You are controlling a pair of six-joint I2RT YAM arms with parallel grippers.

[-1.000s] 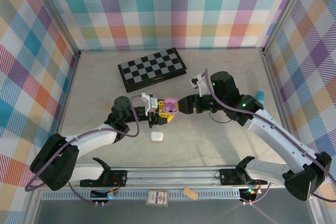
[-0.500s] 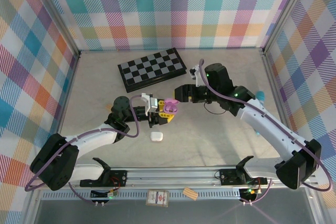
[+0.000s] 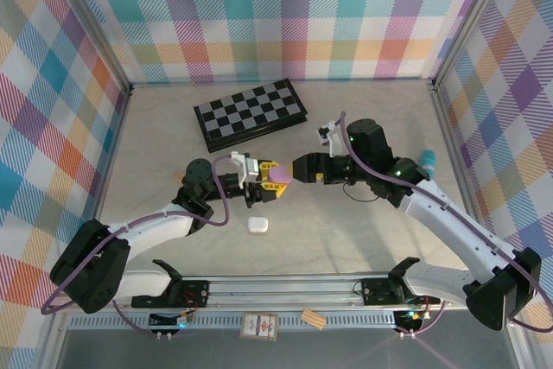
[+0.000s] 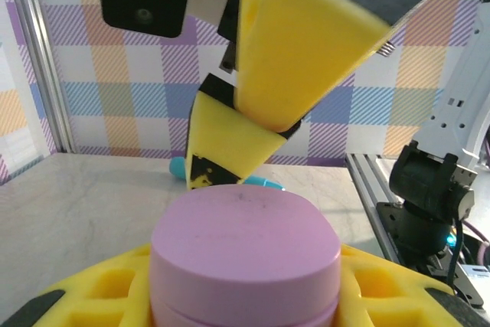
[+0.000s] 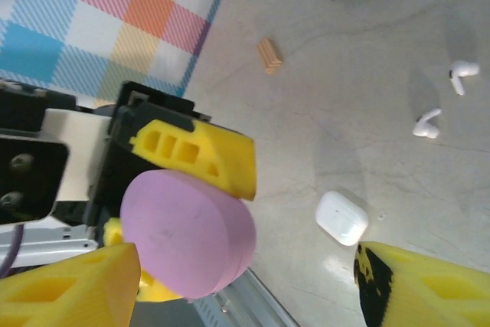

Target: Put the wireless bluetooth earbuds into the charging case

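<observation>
Earbuds [image 5: 426,122]: white pair, right wrist view | lilac case [image 4: 245,243]: in left tool [image 3: 274,181]

L gripper [image 3: 272,181] clamps lilac case [image 4: 245,243]; R gripper [image 3: 296,168] faces it, jaws apart.

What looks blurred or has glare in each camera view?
Left wrist: the lilac charging case near the lens is soft. Right wrist: the yellow fingers at the bottom are blurred; the white charging case is sharp. Top external: evenly lit, sharp.
</observation>
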